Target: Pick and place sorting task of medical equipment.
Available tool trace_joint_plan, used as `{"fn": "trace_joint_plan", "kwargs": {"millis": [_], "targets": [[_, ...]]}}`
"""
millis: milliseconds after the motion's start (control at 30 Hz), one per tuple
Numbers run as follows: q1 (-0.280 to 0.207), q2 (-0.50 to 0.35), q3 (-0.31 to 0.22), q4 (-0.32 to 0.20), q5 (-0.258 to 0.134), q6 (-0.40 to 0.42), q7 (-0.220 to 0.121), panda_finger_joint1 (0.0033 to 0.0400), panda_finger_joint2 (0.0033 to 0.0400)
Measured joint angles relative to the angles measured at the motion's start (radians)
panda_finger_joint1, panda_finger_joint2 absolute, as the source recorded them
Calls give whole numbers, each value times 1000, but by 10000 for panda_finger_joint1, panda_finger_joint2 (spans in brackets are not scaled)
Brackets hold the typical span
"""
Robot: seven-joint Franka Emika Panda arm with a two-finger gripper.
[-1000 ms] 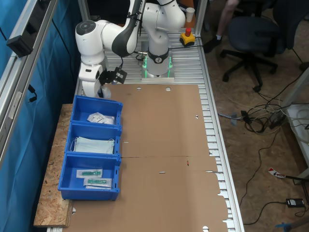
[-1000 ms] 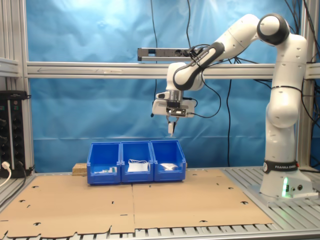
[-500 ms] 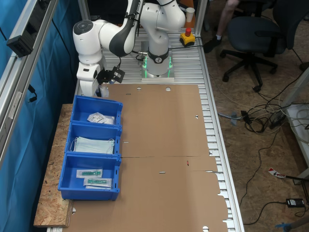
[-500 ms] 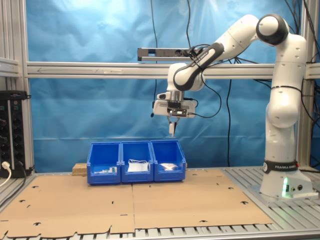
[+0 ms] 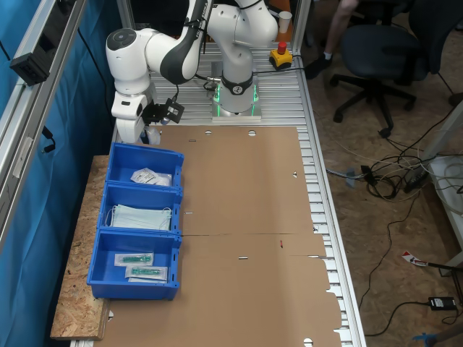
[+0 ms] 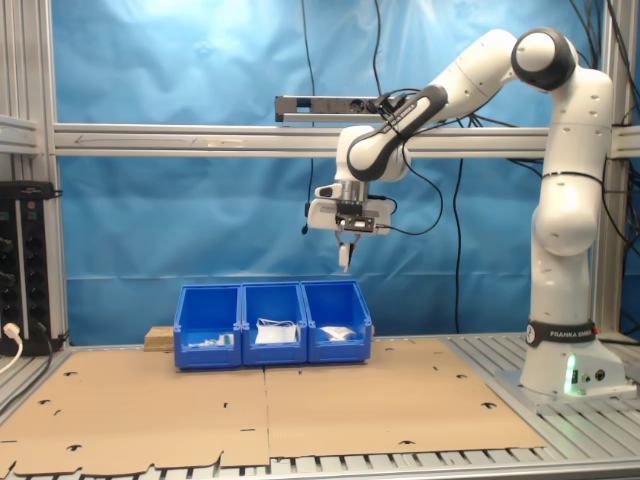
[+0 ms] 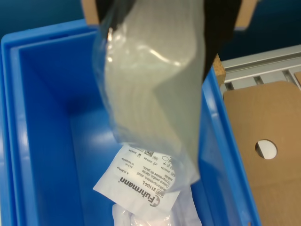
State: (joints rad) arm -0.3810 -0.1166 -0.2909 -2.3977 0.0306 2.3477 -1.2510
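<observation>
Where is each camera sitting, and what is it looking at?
First exterior view: up high, looking down on the table; part of the arm and three bins along this view's left.
Second exterior view: low at the table's front, facing the blue curtain; arm side-on, gripper above the bins.
Wrist view: on the wrist, looking down past a held sachet into a bin.
Both exterior views share the arm and bins.

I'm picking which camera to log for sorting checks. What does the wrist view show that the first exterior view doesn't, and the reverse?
Wrist view: a clear-wrapped sachet hanging from the tool above the bin, and print on the sachet below.

First exterior view: the face-mask bin, the green-part packets bin, the arm and the cardboard tabletop.

Both: the blue sachet bin and white sachets in it.
</observation>
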Motion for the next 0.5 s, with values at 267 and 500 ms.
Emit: {"fn": "trace_joint_plan", "kwargs": {"millis": [267,500], "targets": [[0,0,-1,0,0,0,-4,59,59],[0,0,-1,0,0,0,-5,59,59]]}}
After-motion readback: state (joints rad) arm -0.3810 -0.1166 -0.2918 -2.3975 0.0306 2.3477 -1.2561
